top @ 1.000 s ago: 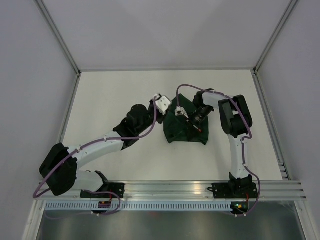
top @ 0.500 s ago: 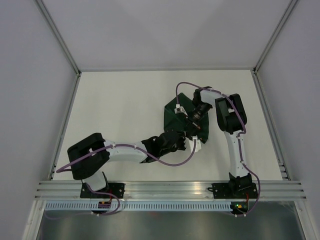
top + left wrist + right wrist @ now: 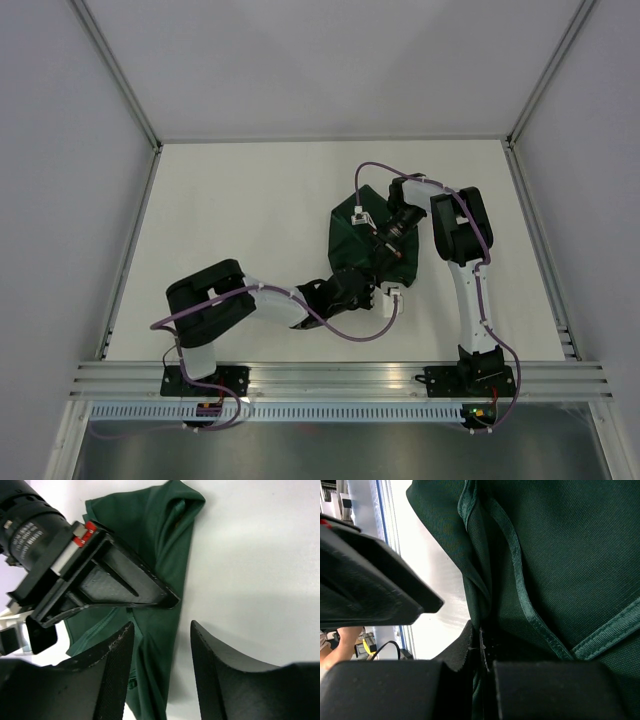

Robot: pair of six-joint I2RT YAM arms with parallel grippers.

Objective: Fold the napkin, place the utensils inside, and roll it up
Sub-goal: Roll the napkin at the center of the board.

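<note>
Right gripper (image 3: 481, 647) pinches a fold of the bunched green napkin (image 3: 350, 226) on the worktop (image 3: 240, 210); left gripper (image 3: 162, 631), fingers spread, hovers at its near edge.

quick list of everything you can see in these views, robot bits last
napkin: 1, dark green, bunched into loose folds on the table, right of centre
utensils: 0, none showing in any view
table: 1, white, fills the floor of the enclosure
walls: pale grey panels on the far, left and right sides
rail: 1, silver, along the near edge under the arm bases
cables: purple, running along both arms
left arm: white and black, reaching right to the napkin's near edge
right arm: white and black, bent over the napkin
left gripper: black, open over the napkin
right gripper: black, shut on a fold of the napkin
</note>
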